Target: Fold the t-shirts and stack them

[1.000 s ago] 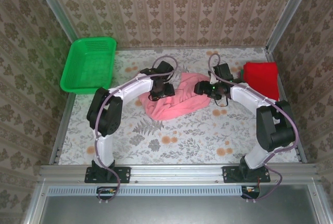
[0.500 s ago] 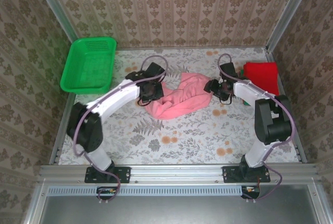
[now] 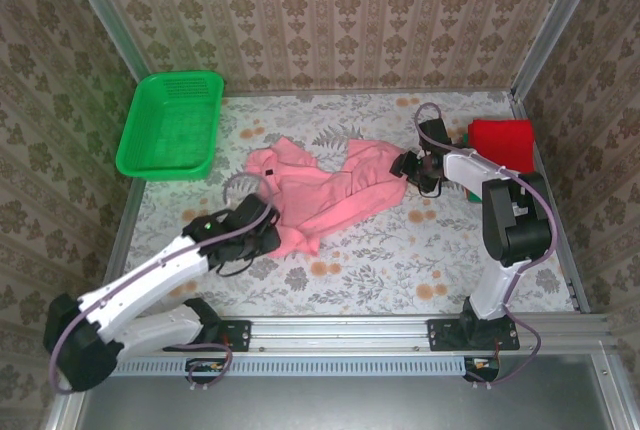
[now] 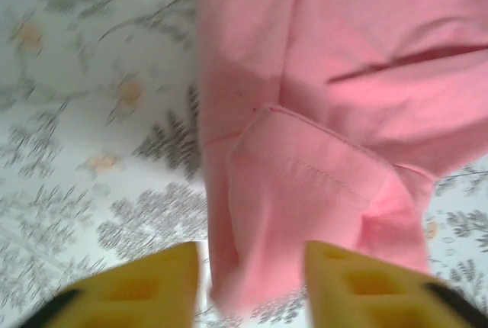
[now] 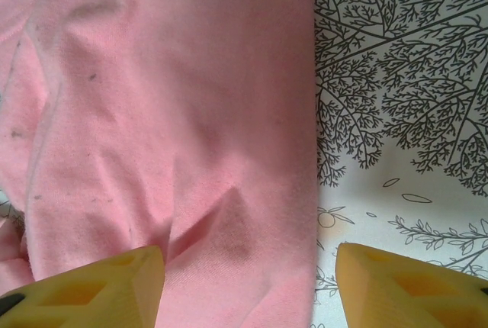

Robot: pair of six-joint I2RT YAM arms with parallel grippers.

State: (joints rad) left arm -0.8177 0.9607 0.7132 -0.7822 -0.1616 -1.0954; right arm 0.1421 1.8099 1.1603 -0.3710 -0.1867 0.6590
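The left end effector [image 4: 252, 258] hangs over the near-left corner of the pink t-shirt [image 3: 325, 188], fingers spread with the hem lying between them. The shirt lies rumpled across the middle of the floral worktop [image 3: 400, 260]. At its right edge the right end effector [image 5: 250, 255] is spread wide over the cloth's border. A folded red t-shirt [image 3: 503, 145] sits at the far right.

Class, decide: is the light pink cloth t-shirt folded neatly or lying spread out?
Spread, not folded: the light pink cloth t-shirt sprawls rumpled, with irregular edges and loose creases.
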